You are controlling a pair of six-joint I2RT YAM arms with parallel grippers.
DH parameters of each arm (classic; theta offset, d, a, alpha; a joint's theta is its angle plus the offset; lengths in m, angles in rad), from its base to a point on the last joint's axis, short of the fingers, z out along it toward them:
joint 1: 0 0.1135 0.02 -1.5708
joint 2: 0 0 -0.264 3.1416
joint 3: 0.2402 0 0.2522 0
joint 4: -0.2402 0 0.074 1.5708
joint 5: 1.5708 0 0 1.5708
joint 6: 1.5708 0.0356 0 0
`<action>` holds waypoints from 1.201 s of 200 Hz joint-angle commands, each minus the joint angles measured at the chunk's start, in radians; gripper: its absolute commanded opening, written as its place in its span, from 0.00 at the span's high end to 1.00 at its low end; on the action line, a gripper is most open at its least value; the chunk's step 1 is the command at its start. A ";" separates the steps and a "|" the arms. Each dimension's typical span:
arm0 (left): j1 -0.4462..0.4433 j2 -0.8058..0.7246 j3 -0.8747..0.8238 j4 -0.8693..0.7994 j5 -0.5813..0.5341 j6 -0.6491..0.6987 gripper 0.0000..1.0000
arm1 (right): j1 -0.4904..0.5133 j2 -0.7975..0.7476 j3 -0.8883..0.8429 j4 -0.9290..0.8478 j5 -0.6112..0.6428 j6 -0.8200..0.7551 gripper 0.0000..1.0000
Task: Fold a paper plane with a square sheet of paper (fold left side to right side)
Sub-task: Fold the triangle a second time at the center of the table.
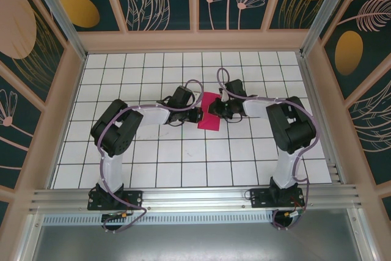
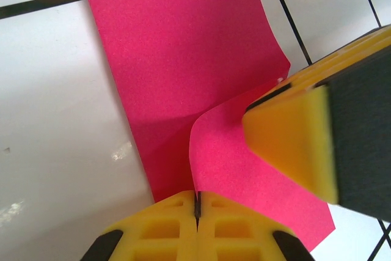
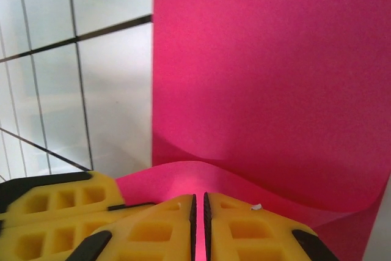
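Note:
The square sheet of paper is magenta-pink and lies mid-table as a narrow strip about one tile wide. One layer curls up off the layer below. My left gripper is shut on the raised flap's edge, which runs into the slit between its yellow fingers. My right gripper is slightly open near the same curled flap, and pink shows in the thin gap between its pads. The two grippers meet over the sheet, left gripper on its left side and right gripper on its right. The paper plane is not finished yet.
The white tiled table is ringed by wooden walls. In the left wrist view the right gripper's yellow finger sits close at the right. The left gripper's fingers show at the right wrist view's lower left.

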 commanded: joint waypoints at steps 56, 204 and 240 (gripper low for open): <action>0.000 0.002 0.018 -0.023 -0.038 0.016 0.94 | 0.006 0.016 -0.007 -0.058 0.065 -0.001 0.84; -0.005 -0.212 -0.136 0.028 0.121 0.005 0.67 | 0.003 0.033 -0.040 -0.073 0.089 -0.006 0.85; -0.027 -0.171 -0.138 0.058 0.243 -0.001 0.68 | 0.002 0.036 -0.041 -0.075 0.089 -0.006 0.85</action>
